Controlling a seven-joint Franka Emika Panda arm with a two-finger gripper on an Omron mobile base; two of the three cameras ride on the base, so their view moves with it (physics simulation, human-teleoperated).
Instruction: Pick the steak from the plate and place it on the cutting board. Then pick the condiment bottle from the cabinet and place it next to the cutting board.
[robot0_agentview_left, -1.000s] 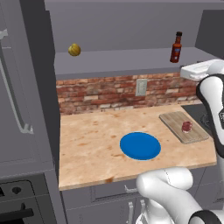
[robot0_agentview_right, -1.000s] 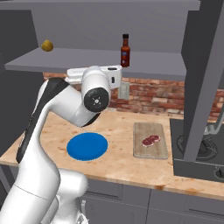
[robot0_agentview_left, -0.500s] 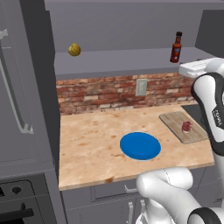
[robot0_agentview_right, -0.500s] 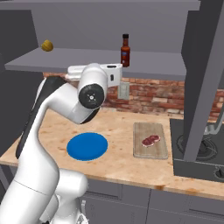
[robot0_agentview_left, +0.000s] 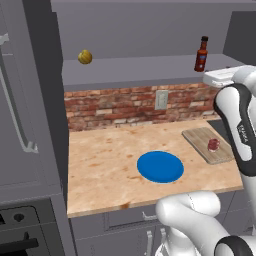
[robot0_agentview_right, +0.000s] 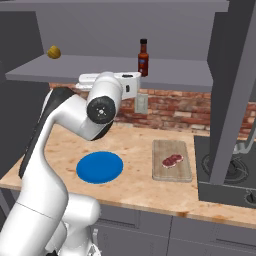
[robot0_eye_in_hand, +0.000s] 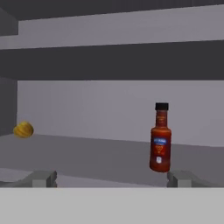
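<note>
Red steak (robot0_agentview_right: 172, 160) on cutting board (robot0_agentview_right: 172, 160); hand view shows open claw (robot0_eye_in_hand: 112, 178)

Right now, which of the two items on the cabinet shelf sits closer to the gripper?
The condiment bottle: slim, dark red, black cap, just inside the gripper's right fingertip. The yellowish fruit sits far left.

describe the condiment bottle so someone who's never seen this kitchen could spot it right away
Look above the brick wall at the open grey cabinet and its wide shelf. The condiment bottle stands upright there, above the cutting board end of the counter. It is slim and dark red-brown with a black cap and a label, unlike the small round yellowish fruit far along the same shelf.
</note>
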